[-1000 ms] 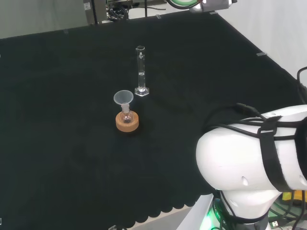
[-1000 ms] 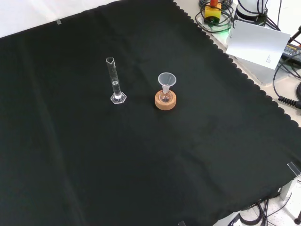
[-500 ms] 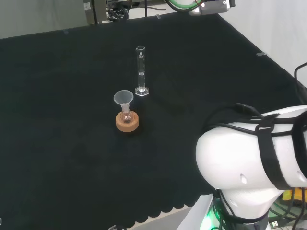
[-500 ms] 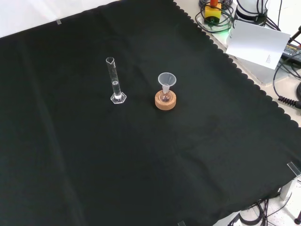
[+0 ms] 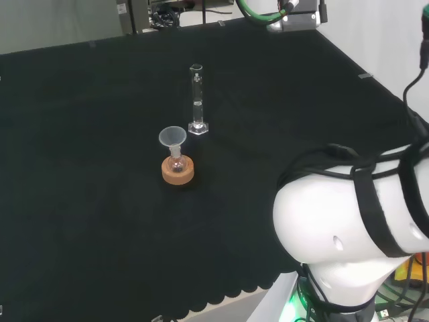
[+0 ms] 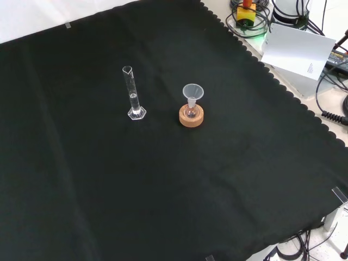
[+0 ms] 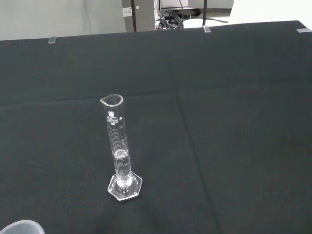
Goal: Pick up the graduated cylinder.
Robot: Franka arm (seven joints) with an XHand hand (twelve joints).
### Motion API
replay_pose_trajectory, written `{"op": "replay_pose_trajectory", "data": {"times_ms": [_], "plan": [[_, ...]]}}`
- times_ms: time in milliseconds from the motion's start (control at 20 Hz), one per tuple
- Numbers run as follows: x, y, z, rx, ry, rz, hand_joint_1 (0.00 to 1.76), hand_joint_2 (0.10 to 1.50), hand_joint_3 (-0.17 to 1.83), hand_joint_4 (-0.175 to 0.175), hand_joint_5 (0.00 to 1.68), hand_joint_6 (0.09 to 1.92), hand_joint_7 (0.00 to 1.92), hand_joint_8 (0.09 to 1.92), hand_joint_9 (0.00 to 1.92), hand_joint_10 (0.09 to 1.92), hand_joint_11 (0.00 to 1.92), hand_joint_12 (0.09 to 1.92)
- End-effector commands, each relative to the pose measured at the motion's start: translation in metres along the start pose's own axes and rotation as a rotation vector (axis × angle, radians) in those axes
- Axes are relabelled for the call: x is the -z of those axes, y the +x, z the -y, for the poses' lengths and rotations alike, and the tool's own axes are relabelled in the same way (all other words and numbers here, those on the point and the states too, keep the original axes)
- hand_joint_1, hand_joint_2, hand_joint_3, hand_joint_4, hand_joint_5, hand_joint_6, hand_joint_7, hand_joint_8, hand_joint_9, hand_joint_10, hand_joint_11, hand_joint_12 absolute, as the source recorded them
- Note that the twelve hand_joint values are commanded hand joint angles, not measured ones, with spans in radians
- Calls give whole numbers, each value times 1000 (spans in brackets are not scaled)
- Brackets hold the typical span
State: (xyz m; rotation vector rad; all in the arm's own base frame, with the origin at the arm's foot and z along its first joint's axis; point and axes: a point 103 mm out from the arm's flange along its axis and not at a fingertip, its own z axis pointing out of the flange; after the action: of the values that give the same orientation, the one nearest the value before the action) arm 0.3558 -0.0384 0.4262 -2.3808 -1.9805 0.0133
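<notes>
The graduated cylinder is standing upright on the black cloth, a bit above and left of centre in the head view. It's a tall, skinny clear tube on a flat hexagonal foot, with a little pour spout at the lip. In the wrist view you can see printed graduation marks running down the tube and what looks like a small amount of clear liquid in the lower part. Nothing is touching it.

In the front view the cylinder sits upper left of centre, and just to its right is a small flask parked in a cork ring stand, with a clear funnel stuck in its neck. Cylinder and stand are near each other but apart. In the head view the same flask setup is below and slightly left of the cylinder.

The big white arm link takes up the lower right of the head view, with black cables strapped over it.

As for the hand, I can't tell whether its fingers are spread or curled.
</notes>
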Motion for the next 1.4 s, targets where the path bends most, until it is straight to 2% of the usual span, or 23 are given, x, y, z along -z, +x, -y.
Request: {"op": "replay_pose_trajectory", "data": {"times_ms": [50, 300, 550, 850, 1400], "plan": [[-60, -29, -73, 17, -36, -84, 45, 1180, 321, -32, 221, 87, 23, 385, 136, 649, 0, 1313], [-102, -33, -116, 50, -10, -162, 156, 1154, 283, -45, 258, 87, 50, 444, 158, 663, 0, 1317], [-141, -27, -139, 73, 16, -208, 265, 1112, 251, -51, 284, 87, 68, 521, 179, 671, 0, 1324], [-175, -13, -150, 99, 45, -244, 306, 1091, 240, -53, 292, 87, 78, 552, 190, 676, 0, 1325], [-212, -4, -152, 116, 77, -270, 352, 1071, 232, -50, 296, 87, 70, 570, 190, 674, 0, 1330]]}}
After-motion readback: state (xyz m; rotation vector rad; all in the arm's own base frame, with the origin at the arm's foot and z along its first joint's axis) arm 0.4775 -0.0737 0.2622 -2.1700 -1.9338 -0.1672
